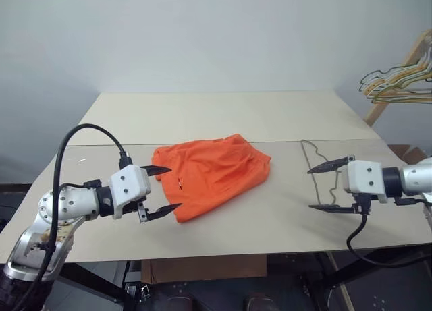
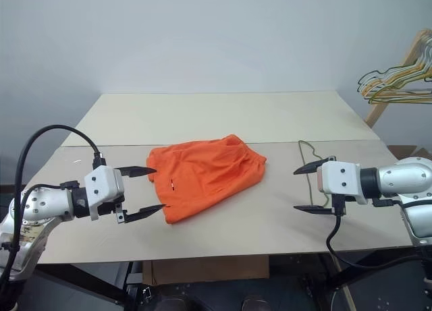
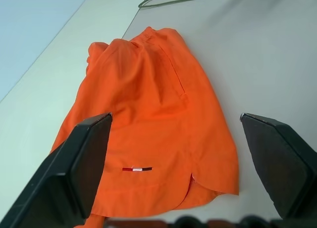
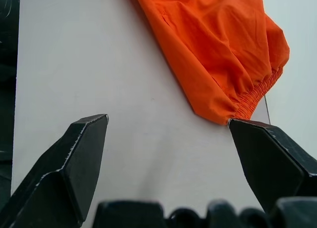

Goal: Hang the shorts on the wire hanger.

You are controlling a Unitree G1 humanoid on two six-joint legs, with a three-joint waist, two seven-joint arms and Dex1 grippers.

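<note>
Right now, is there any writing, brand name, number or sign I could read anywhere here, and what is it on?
No readable text anywhere.
The shorts carry a small flag-like tag, a red, white and dark stripe with no letters that can be made out.
The table and the wire hanger show no markings.
The left claw and right claw bear no legible label either.

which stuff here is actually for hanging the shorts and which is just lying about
For the job:
- shorts, flat on the table
- wire hanger, lying on the table beside the right end effector
- left end effector, open by the shorts

Just lying about:
- bunch of hangers on a wooden rack, off the table
</note>
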